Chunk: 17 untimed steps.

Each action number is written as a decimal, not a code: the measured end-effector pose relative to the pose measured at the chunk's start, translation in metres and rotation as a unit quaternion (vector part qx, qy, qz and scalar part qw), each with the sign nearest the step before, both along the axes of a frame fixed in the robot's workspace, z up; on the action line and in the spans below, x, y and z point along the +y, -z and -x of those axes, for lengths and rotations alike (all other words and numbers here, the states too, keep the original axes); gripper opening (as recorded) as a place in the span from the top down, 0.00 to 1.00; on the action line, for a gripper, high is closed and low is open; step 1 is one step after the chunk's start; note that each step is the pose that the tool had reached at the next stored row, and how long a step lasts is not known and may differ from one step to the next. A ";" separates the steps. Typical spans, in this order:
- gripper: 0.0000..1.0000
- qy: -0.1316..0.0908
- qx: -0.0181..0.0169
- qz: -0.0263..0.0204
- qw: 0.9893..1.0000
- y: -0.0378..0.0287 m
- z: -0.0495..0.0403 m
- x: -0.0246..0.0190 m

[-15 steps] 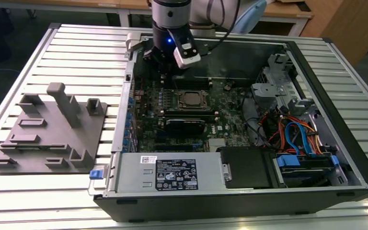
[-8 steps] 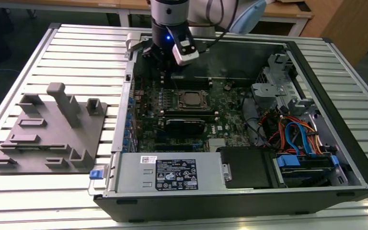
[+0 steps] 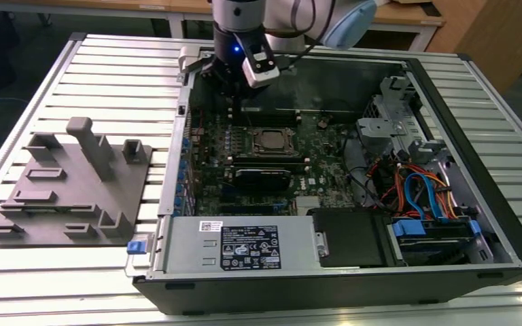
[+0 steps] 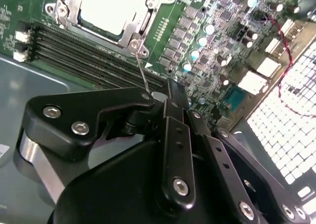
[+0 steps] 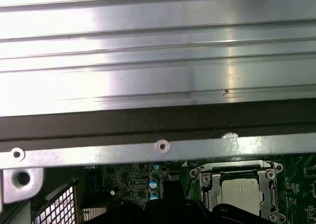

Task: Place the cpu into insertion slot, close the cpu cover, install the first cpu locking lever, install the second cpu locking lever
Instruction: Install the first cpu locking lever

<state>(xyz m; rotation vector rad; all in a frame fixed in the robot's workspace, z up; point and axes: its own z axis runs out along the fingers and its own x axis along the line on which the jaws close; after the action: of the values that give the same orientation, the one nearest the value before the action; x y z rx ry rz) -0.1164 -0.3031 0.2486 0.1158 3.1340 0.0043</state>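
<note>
Cpu point(image 3: 266, 140) is lying under the flat cpu cover point(image 4: 134, 33) at the exterior view's centre; just above it in that frame, the hand point(image 3: 234, 95) is clenching the tip of a thin locking lever point(image 4: 141, 71).

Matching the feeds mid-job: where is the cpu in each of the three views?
Exterior view: the cpu lies at the middle of the motherboard.
Second wrist view: the cpu is the pale square beside the long memory slots.
First wrist view: the cpu is the pale square near the case's metal rail.
Shared landmark: the cpu cover framing it.
</note>
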 end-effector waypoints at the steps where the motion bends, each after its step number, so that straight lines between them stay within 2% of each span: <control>1: 0.90 0.000 0.000 0.000 1.000 0.0000 0.0000 0.0006; 6: 0.90 0.000 0.000 0.000 1.000 0.0000 -0.0014 0.0021; 17: 0.90 0.000 0.000 0.000 1.000 0.0000 -0.0159 0.0020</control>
<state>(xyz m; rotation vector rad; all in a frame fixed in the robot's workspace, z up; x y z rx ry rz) -0.1005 -0.3011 0.2487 0.1146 3.1340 0.0043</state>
